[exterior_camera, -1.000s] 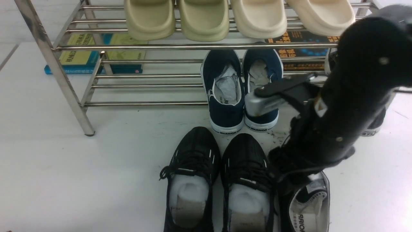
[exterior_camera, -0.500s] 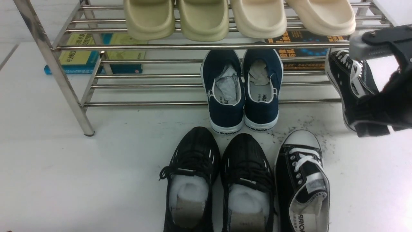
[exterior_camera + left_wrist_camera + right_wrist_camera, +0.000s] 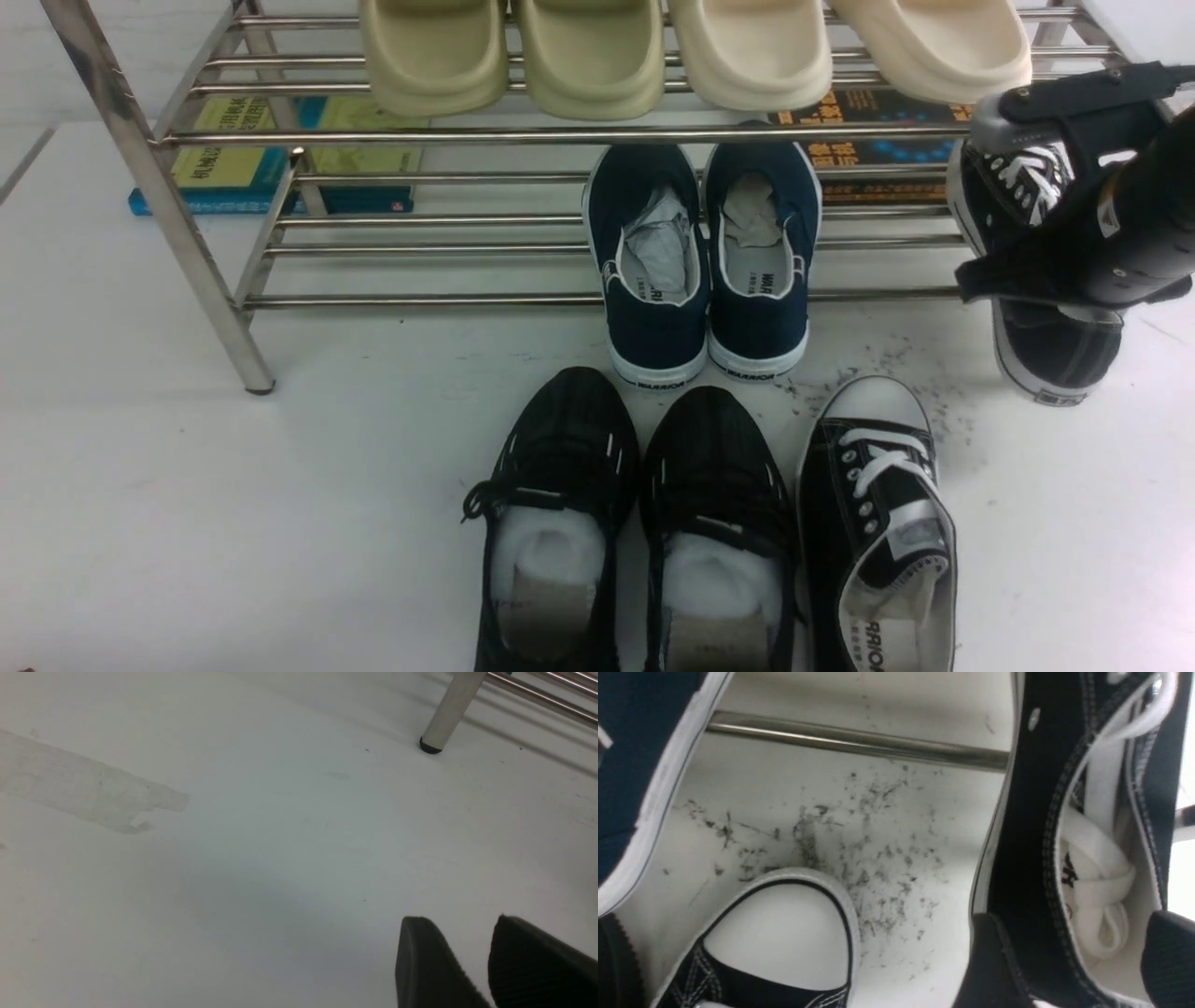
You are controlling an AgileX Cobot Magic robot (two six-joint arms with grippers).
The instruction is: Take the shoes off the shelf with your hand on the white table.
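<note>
- While the right gripper (image 3: 1078, 926) reaches in at the right end of the lower tier, we see its jaws standing wide around the heel opening of one black canvas sneaker (image 3: 1060, 359), with a finger (image 3: 994, 961) against each outer side. We judge this a grip on the shoe, though it is not yet lifted.
- That sneaker rests on the shelf (image 3: 420, 301), its toe toward the back and its heel hanging past the front lower bar.
- The partner shoe (image 3: 878, 523) already lies on the white table (image 3: 233, 513), just beside the all-black mesh sneakers (image 3: 635, 523), with its toe cap pointing at the shelf.
- We reckon the task is about half done: one shoe is down, and one is left to draw out and set beside it.
- The left gripper (image 3: 462, 938) hovers over bare table near a shelf leg (image 3: 448, 709), its fingertips a little apart with nothing between them.
- Two edges need minding. The top tier's front bar (image 3: 560, 135) runs just above the gripped sneaker's toe, and the lower front bar lies under its sole.
- For open room, we see a scuffed patch (image 3: 859, 858) between the shelf and the partner shoe's toe cap, and bare table to that shoe's right. The navy slip-ons (image 3: 705, 271) sit well off to the left.
</note>
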